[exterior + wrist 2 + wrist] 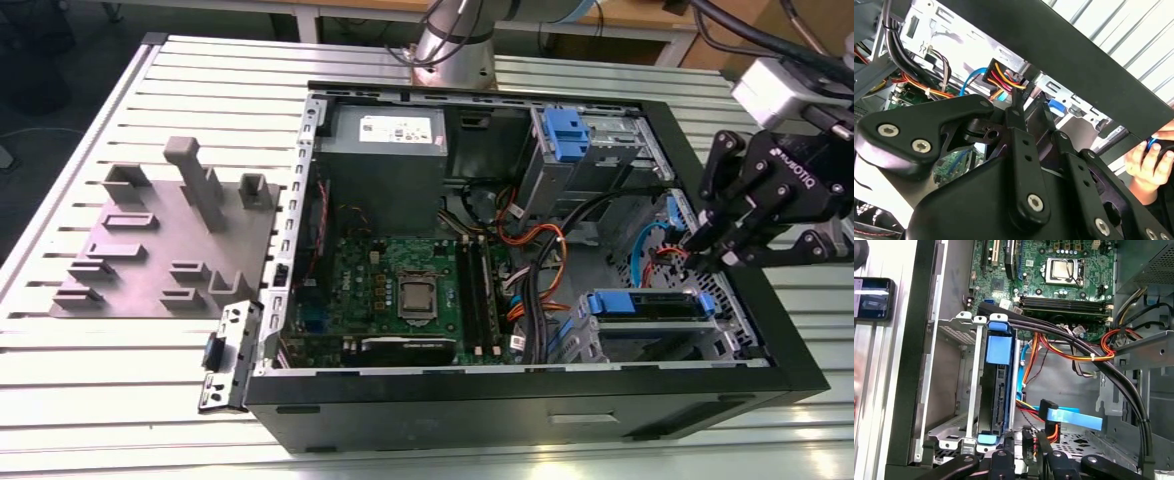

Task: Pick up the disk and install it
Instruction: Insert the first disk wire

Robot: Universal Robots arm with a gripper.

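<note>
Disk [1000,390]: left of centre in the first wrist view, seated edge-on in the bay [971,390].
Handling: likely rigid, dense, shock-sensitive; hold by blue frame.
Long axis: runs up-down the frame, along the bay.
Gripper [705,250]: fingers part open, holding nothing, at the frame's right over the case [534,405].

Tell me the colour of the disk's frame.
Blue, clearest in the first wrist view on the disk.
</note>
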